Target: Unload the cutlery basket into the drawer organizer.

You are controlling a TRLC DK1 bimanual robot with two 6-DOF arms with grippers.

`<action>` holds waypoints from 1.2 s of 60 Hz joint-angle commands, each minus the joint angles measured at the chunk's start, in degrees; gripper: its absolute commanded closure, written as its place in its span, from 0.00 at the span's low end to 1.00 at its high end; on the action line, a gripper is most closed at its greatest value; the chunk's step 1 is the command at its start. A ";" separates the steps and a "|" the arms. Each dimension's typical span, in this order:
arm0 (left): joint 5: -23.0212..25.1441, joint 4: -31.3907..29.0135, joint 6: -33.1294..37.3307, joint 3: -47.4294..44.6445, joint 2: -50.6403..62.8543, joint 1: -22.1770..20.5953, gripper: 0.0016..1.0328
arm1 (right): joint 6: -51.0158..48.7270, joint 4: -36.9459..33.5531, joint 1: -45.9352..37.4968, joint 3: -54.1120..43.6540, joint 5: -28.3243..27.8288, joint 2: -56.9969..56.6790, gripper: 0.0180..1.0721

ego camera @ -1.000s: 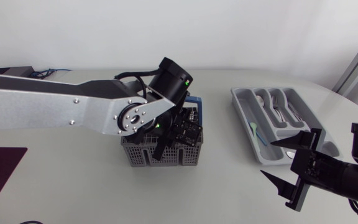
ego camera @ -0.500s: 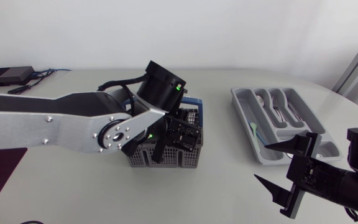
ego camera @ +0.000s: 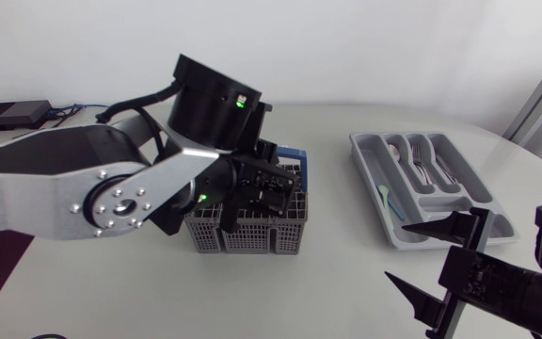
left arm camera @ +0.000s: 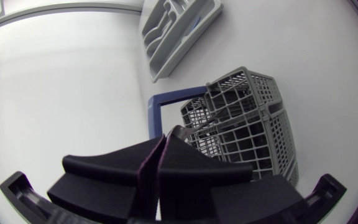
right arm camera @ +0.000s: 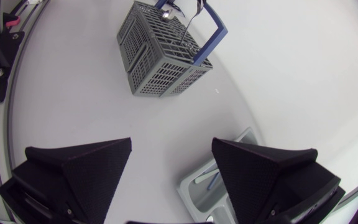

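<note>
white table top [ego camera: 346, 282], item bearing all; silver-grey left arm [ego camera: 83, 188], poised above the basket; grey plastic mesh cutlery basket with blue handle [ego camera: 252, 237], mid-table; light grey plastic drawer organizer [ego camera: 361, 156], well apart on the right arm's side, partly filled; right gripper [ego camera: 398, 250], spread, empty, near the organizer; left gripper [left arm camera: 165, 140], pressed together, apparently pinching a slim metal utensil [left arm camera: 180, 130] over the basket; handling note: lift straight up clear of rim and handle before carrying across; keep the pinch firm.
</note>
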 commanded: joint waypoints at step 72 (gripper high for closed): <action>7.73 -29.68 -55.60 20.18 -2.08 -7.02 0.86 | 21.83 8.31 25.52 5.11 22.68 -4.35 0.12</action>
